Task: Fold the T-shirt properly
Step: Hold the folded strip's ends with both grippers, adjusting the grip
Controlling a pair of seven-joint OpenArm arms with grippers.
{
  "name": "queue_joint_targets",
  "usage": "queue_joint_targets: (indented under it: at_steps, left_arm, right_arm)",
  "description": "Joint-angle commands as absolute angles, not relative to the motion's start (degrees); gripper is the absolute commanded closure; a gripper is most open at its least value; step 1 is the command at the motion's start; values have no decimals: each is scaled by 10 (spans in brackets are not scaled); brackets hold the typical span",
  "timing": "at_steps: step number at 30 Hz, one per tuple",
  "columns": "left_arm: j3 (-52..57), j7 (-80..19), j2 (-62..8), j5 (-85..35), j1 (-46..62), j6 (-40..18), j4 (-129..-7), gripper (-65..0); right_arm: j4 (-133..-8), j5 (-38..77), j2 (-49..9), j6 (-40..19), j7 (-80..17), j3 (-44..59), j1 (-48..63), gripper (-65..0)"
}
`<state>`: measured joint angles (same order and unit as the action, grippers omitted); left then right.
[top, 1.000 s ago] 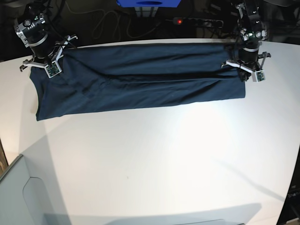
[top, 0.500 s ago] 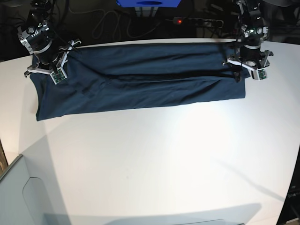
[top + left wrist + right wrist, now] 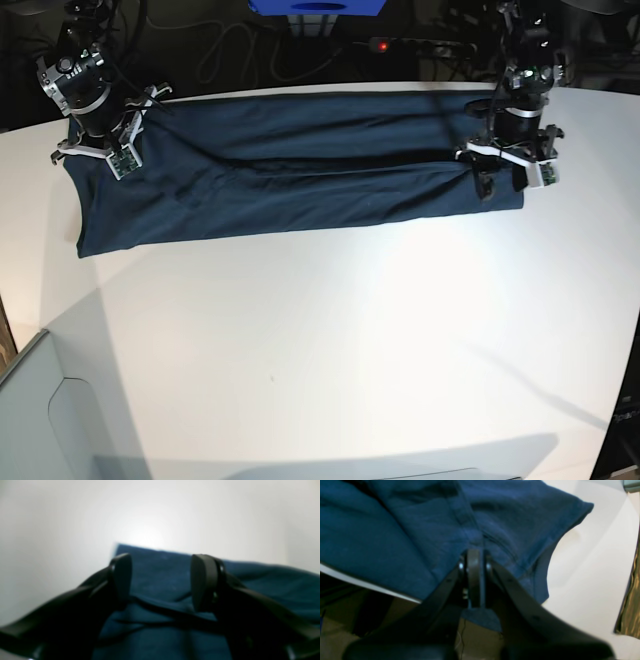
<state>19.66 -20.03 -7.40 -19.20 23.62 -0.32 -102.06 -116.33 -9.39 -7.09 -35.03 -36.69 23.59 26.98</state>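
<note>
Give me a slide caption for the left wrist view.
Open left gripper poised over the T-shirt near its edge on the white table.

The T-shirt (image 3: 290,170) lies on the table's (image 3: 350,340) far side — one claw (image 3: 100,150) over each end.

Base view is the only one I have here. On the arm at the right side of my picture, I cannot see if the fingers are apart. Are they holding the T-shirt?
Observer: No. The left gripper stands open, with the T-shirt lying under the gap, not pinched.
Operator: And the other arm?
Observer: The right gripper is shut above the T-shirt, no cloth at its tips.
Operator: Where over the cloth is it?
Observer: Near the table's back edge, where some cloth hangs over.
</note>
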Motion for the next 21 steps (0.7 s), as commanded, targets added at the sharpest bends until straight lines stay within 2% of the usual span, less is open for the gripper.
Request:
queue_joint_targets:
  at_steps: [1, 14, 21]
  left_arm:
    - [195, -189, -80, -193, 236, 1, -1013, -357]
    - [195, -189, -84, -198, 314, 0, -996, -357]
    - [196, -189, -91, -199, 363, 0, -1076, -357]
  right_arm:
    - [-1171, -91, -76, -358, -358, 239, 269, -6]
    - [-1171, -91, -76, -358, -358, 239, 269, -6]
    - [-1152, -91, -74, -358, -359, 239, 258, -6]
